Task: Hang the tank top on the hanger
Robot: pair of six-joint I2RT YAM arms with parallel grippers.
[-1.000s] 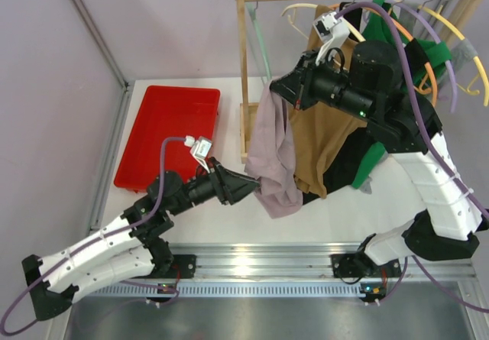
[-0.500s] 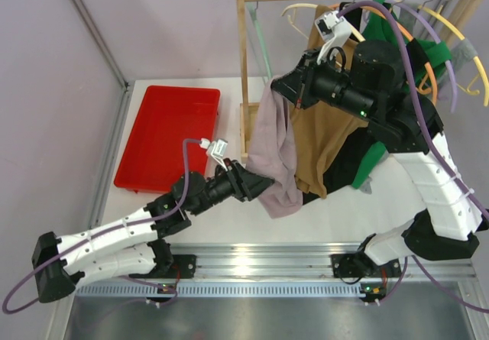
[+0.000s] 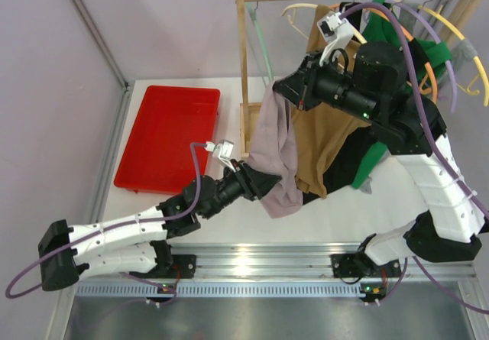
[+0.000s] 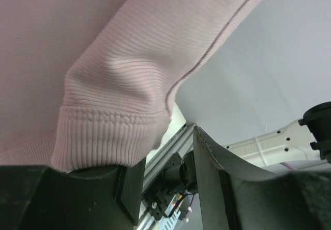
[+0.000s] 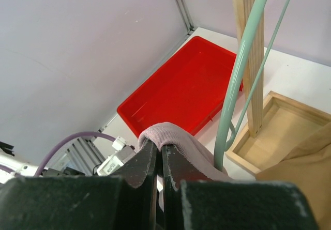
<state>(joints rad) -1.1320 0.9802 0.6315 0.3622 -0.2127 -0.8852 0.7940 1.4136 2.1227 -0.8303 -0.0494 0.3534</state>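
The pale mauve tank top [image 3: 273,157] hangs from my right gripper [image 3: 280,89], which is shut on its top edge [image 5: 170,137] beside the rack's left post. The mint-green hanger [image 3: 261,38] hangs at the left end of the rail; its arm [image 5: 238,75] runs down just left of my right fingers. My left gripper [image 3: 269,181] is open at the top's left side, above its lower end. The ribbed cloth [image 4: 103,137] rests on the left finger [image 4: 93,188] and nothing lies between the jaws.
A red tray [image 3: 170,137] lies on the table at the left. A wooden rack [image 3: 244,72] carries a tan-brown top [image 3: 325,145], green and black garments [image 3: 374,157], and cream, orange, lilac and yellow hangers [image 3: 443,42].
My left arm has reached forward and right, bringing its open gripper to the mauve top's side edge. My right gripper has held its grip and stayed in place.
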